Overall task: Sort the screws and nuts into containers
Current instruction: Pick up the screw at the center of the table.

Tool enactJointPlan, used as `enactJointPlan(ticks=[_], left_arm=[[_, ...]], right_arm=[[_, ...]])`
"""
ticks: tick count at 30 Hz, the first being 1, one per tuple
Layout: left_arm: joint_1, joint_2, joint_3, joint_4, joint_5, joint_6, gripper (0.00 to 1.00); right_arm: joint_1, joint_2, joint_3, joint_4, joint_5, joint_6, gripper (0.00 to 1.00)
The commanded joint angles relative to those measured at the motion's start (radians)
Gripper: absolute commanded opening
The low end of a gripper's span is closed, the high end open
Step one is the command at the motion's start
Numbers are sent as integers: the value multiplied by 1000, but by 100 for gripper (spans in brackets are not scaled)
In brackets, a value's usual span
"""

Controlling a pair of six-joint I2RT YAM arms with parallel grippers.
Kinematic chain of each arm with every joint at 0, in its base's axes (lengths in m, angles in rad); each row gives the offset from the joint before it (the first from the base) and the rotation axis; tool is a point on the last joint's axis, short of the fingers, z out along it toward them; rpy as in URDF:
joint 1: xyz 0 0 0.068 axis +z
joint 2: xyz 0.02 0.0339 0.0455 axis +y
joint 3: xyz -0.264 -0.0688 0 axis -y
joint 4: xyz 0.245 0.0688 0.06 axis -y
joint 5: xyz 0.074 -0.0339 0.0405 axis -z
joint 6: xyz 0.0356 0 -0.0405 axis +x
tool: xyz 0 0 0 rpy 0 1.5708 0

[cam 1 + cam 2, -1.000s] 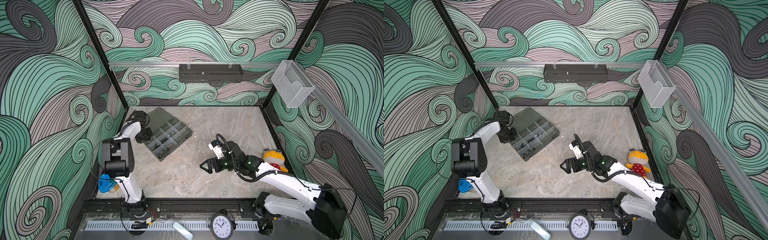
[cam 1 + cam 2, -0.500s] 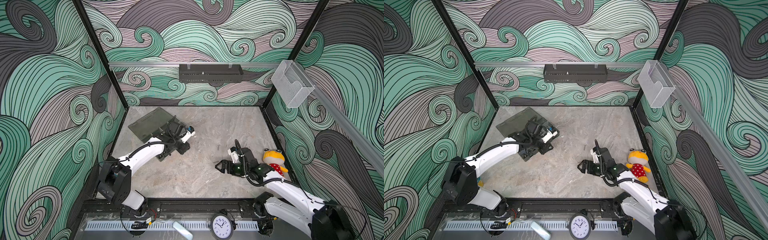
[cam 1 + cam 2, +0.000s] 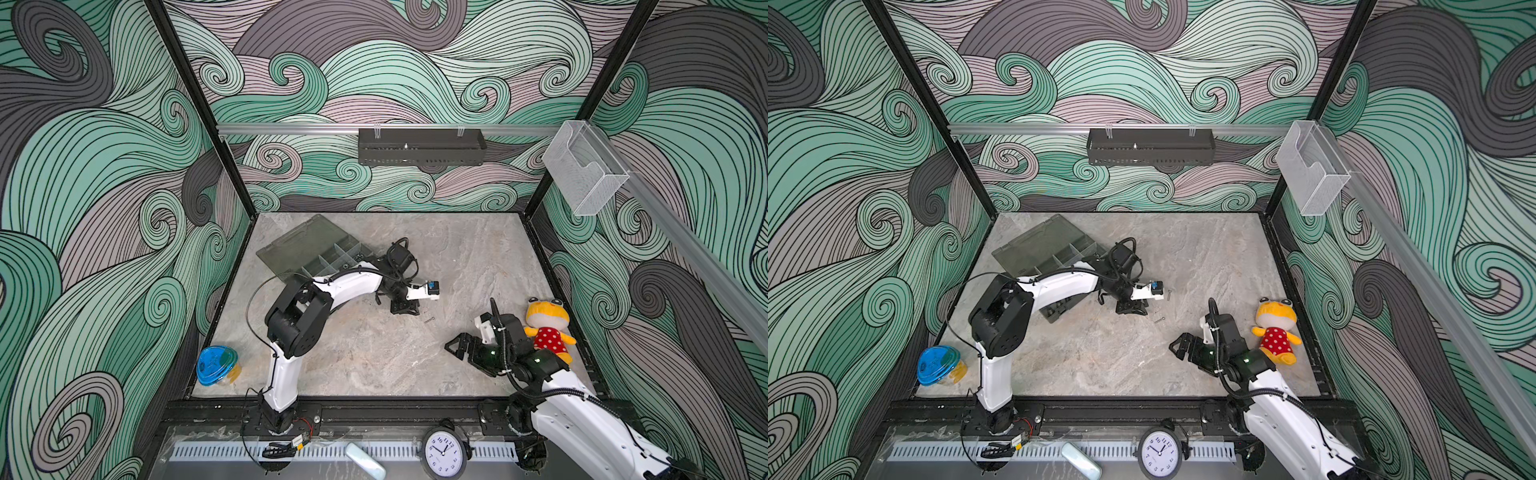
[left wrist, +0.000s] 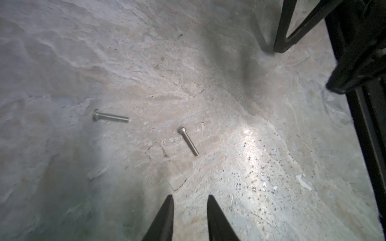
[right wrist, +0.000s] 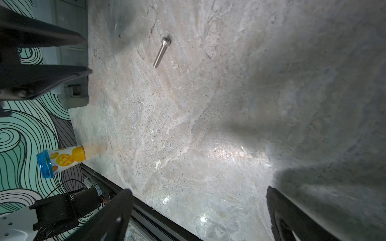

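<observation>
Two thin silver screws lie on the marble table, one just ahead of my left gripper and one further off. In the top views they show as one screw and two screws. My left gripper hangs low over the table middle, jaws a little apart with nothing between them. My right gripper stands wide open and empty at the front right; it sees one screw. The containers, compartments of the open organiser box, lie far left behind the left arm. I cannot make out the nuts.
A blue-lidded tub stands at the front left corner. A yellow plush toy lies by the right wall beside the right arm. A clear box and a black shelf hang on the walls.
My left arm has swung from the organiser out to the table middle and its jaws have parted a little. My right arm has drawn back toward the front right, still open.
</observation>
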Motion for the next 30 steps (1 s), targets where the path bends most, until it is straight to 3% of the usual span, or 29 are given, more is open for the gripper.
enactJointPlan(ticks=[1, 7, 13, 30], left_arm=[[-41, 44, 56, -85, -75, 40, 32], [-96, 149, 174, -187, -239, -45, 31], [-114, 209, 244, -180, -348, -149, 31], [-137, 269, 334, -216, -364, -248, 31]], right_arm=[[-6, -9, 26, -21, -12, 3, 100], [-10, 5, 31, -20, -14, -28, 100], [-14, 2, 29, -20, -18, -45, 100], [-27, 6, 26, -13, -27, -74, 100]])
